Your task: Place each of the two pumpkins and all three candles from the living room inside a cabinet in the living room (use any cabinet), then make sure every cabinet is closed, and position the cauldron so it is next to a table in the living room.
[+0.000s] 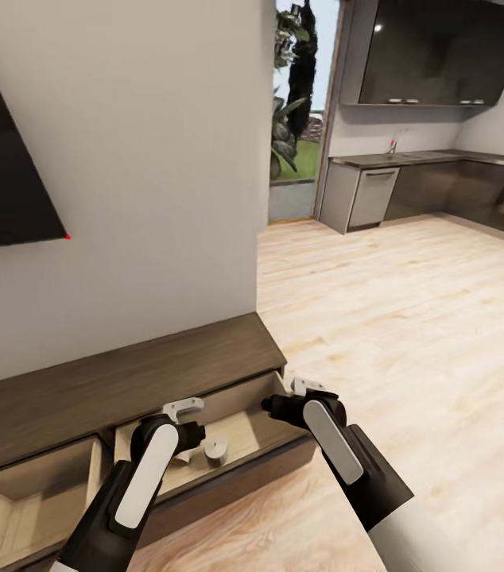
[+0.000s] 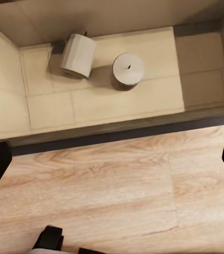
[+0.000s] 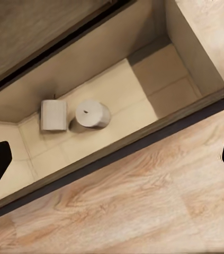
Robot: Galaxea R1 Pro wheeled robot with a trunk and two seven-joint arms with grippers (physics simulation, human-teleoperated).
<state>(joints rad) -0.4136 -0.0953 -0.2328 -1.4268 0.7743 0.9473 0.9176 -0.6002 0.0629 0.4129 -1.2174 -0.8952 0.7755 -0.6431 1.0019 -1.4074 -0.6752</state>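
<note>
The long dark-brown cabinet [image 1: 117, 381] stands against the wall with two drawers pulled out. The right drawer [image 1: 244, 429] holds two pale candles: one upright [image 2: 127, 69] [image 3: 93, 114] [image 1: 217, 450] and one lying on its side [image 2: 79, 55] [image 3: 54, 115]. My left gripper [image 1: 183, 408] [image 2: 112, 164] hangs open and empty just above this drawer's front edge. My right gripper [image 1: 298, 387] [image 3: 112, 161] is open and empty over the drawer's right end. The pumpkins, the cauldron and the table are out of view.
The left drawer [image 1: 21, 492] is also pulled out, its pale inside bare where visible. A black TV [image 1: 5, 159] hangs on the wall above. Light wood floor [image 1: 411, 318] runs right toward grey kitchen units [image 1: 371, 195] and a doorway [image 1: 296, 119].
</note>
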